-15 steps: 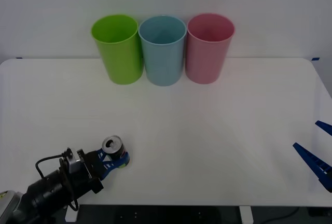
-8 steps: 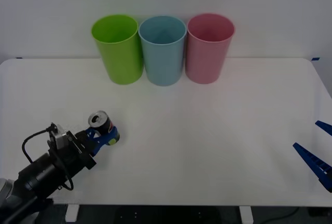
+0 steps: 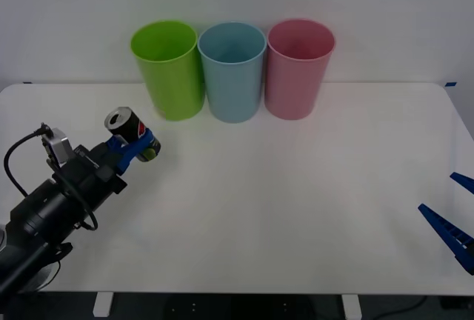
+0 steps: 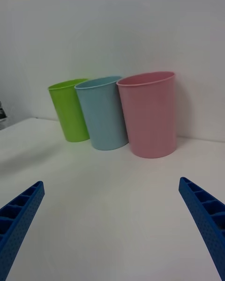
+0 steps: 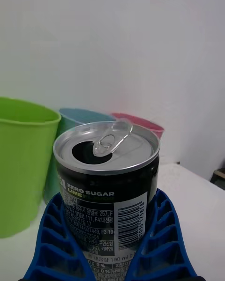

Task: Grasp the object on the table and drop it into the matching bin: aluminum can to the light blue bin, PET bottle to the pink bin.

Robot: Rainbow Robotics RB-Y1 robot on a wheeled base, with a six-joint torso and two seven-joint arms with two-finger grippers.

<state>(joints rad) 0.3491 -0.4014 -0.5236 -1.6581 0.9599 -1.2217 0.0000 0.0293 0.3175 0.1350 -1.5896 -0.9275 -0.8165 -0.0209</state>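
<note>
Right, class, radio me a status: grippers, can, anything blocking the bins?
Left gripper shut on aluminum can, lifted off table, near the lime green bin. Right gripper open, parked at table's right edge. Path to light blue bin unobstructed.

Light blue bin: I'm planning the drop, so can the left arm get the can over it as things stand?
Probably yes: the left claw grips the aluminum can in the air, beside the lime green bin; the light blue bin stands open-topped just beyond.

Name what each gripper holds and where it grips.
The left gripper holds the can by its lower side wall. The right gripper, open, holds nothing.
</note>
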